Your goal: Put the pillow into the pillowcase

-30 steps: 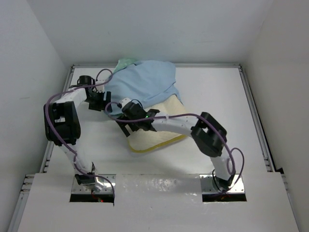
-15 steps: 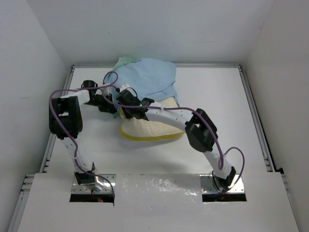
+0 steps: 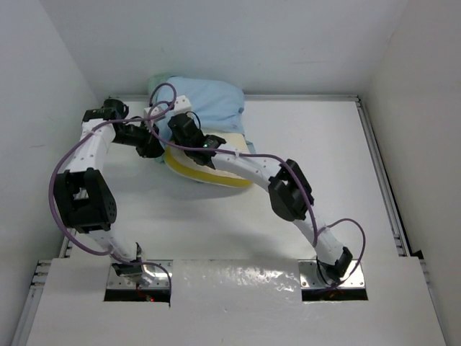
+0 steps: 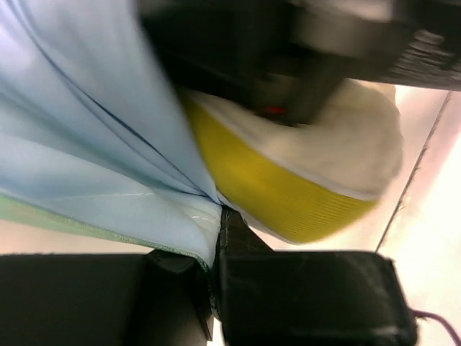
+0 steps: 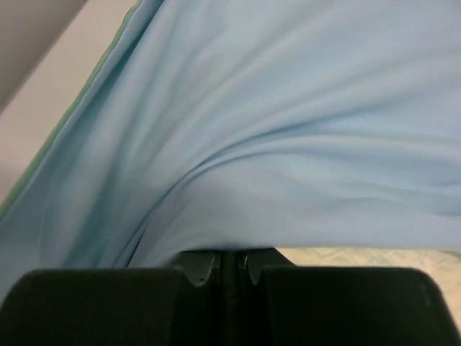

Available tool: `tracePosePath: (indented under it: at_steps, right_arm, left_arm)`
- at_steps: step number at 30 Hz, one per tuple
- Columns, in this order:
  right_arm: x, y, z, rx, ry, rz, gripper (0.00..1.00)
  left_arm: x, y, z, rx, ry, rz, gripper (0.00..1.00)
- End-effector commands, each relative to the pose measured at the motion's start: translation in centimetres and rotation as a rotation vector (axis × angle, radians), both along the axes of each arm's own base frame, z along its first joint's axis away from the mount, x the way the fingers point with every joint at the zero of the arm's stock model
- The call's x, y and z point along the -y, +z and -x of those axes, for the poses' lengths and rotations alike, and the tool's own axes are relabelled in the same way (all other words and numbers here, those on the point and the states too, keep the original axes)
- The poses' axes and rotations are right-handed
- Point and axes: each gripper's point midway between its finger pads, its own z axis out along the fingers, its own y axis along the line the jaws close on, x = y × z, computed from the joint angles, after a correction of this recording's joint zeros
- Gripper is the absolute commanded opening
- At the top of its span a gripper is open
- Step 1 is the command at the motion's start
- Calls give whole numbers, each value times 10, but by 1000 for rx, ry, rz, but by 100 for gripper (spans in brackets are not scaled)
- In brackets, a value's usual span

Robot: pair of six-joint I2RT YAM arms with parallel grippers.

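The light blue pillowcase point(image 3: 209, 104) is bunched at the table's back left, over the far end of the pillow point(image 3: 205, 171). The pillow is cream with a yellow edge band. My left gripper point(image 3: 157, 149) sits at the pillow's left side, shut on the green-edged hem of the pillowcase point(image 4: 137, 180) beside the pillow's yellow band point(image 4: 281, 194). My right gripper point(image 3: 179, 120) reaches over the pillow and is shut on a fold of the pillowcase point(image 5: 274, 144). A strip of the pillow point(image 5: 360, 255) shows under the cloth in the right wrist view.
The white table point(image 3: 324, 151) has a raised metal rail along its left edge point(image 3: 78, 209), back and right. White walls close in on three sides. Purple cables loop off both arms, and the right forearm point(image 3: 245, 169) lies across the pillow.
Both grippers have shut. Both arms have risen and the right one has swung toward the back, carrying the pillowcase and pillow that way. More of the pillow now lies under the blue cloth.
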Motion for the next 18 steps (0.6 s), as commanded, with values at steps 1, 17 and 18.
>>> tracePosePath:
  at_steps: [1,17,18]
  right_arm:
    - [19,10,-58,76,-178,-115,0]
    - [-11,105,72,41,600,-68,99]
    - [1,106,73,27,607,-37,97]
  left_arm:
    - [14,24,43,-65,-35,65,0]
    - [-136,-64,2,-335,441,-167,37]
    - [-147,-66,-10,-304,477,-207,36]
